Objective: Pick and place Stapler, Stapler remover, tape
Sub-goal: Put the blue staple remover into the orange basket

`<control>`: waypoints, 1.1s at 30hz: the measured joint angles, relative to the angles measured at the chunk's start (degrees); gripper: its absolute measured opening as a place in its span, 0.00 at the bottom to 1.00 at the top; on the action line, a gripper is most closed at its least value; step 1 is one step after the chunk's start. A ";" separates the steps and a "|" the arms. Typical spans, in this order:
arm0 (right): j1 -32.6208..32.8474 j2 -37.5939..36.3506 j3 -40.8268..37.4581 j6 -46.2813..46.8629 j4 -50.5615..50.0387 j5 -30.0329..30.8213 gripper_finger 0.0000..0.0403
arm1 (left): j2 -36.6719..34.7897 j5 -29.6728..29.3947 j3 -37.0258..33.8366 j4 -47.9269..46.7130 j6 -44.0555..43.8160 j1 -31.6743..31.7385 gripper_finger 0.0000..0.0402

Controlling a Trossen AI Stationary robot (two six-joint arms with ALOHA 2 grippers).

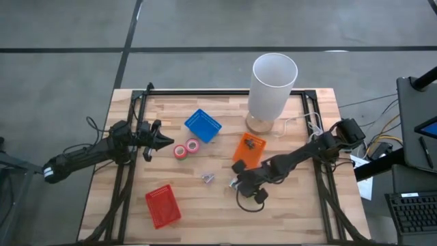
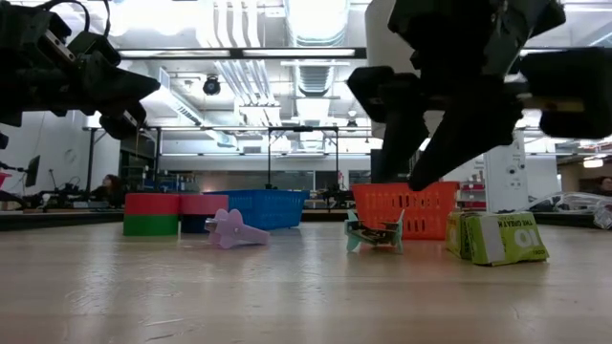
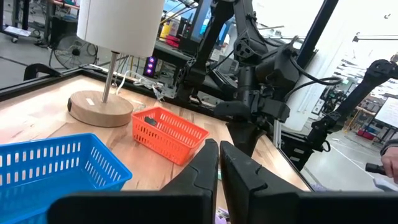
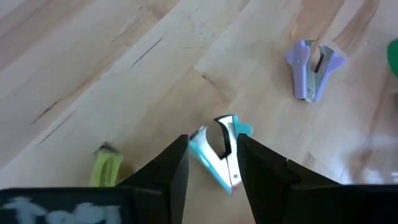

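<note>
Two staple removers lie on the pale wood-grain surface (image 1: 218, 205): a teal one (image 4: 219, 149) with chrome jaws sits between the parted, released fingers of the right claw (image 4: 214, 163), and a lilac one (image 4: 313, 68) lies near it at about two o'clock in the right wrist view. Beside the teal remover rests a yellow-green object (image 4: 107, 167). Two ring-shaped tape rolls (image 1: 186, 149), red and pink, sit at nine o'clock from the orange slatted basket (image 1: 248, 151). The left claw (image 1: 164, 141) hangs clenched and empty above the surface, at nine o'clock from the rolls.
</note>
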 joint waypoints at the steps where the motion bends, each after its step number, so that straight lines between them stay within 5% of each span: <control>1: 0.00 0.48 -0.08 -0.02 0.58 -0.02 0.33 | 0.01 0.00 0.00 -0.01 0.01 -0.02 0.05; 14: 0.02 7.25 5.18 0.02 -6.24 2.97 0.28 | 0.57 -0.01 0.01 0.04 0.01 0.00 0.05; 33: 0.02 7.35 5.43 4.11 -6.54 2.93 0.15 | 1.32 -0.01 -0.01 -1.80 -0.01 0.00 0.05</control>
